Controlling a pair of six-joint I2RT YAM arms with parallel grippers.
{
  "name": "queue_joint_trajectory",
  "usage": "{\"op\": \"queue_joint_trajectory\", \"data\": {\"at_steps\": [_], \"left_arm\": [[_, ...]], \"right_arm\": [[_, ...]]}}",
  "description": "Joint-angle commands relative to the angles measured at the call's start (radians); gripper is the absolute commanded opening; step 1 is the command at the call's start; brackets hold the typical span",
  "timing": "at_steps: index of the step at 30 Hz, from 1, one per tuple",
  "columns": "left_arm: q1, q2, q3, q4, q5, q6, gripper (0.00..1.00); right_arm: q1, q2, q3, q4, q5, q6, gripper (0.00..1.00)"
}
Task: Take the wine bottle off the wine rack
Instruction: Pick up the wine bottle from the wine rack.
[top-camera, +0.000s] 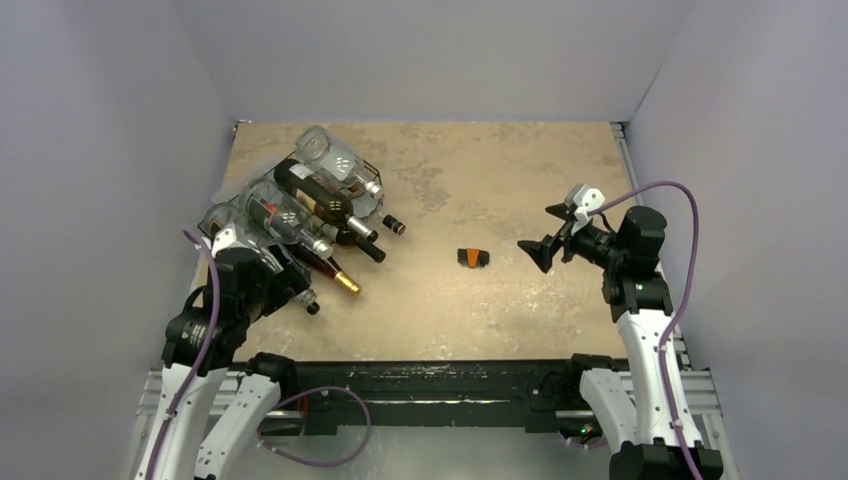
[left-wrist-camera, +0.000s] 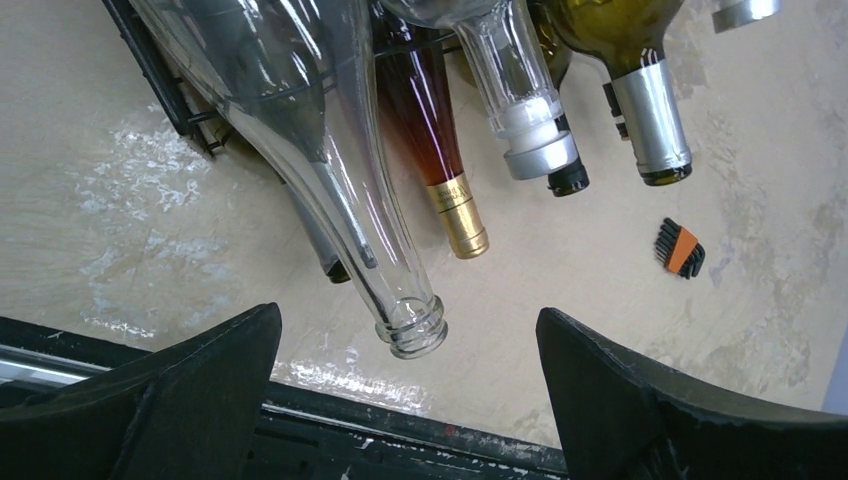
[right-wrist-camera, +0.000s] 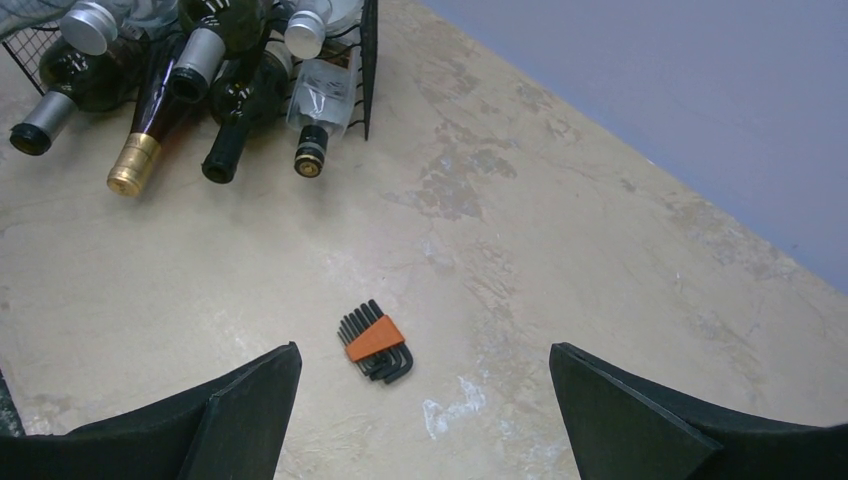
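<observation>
Black wire forms the wine rack (top-camera: 372, 182), which lies near the far-left part of the tan table (top-camera: 500, 170). Its left side is close to that edge and the grey wall.

Several wine bottles (top-camera: 320, 200) lie stacked in the rack. Their long axes run from far-left to near-right, with bases deep in the rack and necks jutting out of its near-right side. An amber bottle (left-wrist-camera: 460, 215) with a gold capsule reaches out low on that side. Beside it lies a clear wine bottle (left-wrist-camera: 340, 190), uncapped, its open mouth pointing away from the rack.

The left gripper (left-wrist-camera: 408, 318) hangs at the rack's near side, right at the necks. Its jaws are spread wide and grasp nothing. In the left wrist view the clear bottle's mouth shows in the gap between the fingers (left-wrist-camera: 200, 380), touching neither.

To the right of the rack the tabletop is bare except for a small orange-and-black hex key set (top-camera: 471, 258). The right gripper (top-camera: 540, 233) hovers farther right of the rack, beyond the hex keys and well apart from the bottles, its jaws also released and empty.
</observation>
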Motion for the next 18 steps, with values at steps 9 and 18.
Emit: {"op": "queue_joint_trajectory", "data": {"at_steps": [9,18], "left_arm": [[0.004,0.033,-0.019,0.013,-0.109,-0.094,1.00],[0.004,0.063,-0.032,0.052,-0.146,-0.113,1.00]], "right_arm": [[-0.005,0.004,-0.012,0.027,-0.003,-0.014,0.99],[-0.006,0.017,-0.018,0.034,0.008,-0.018,0.99]]}}
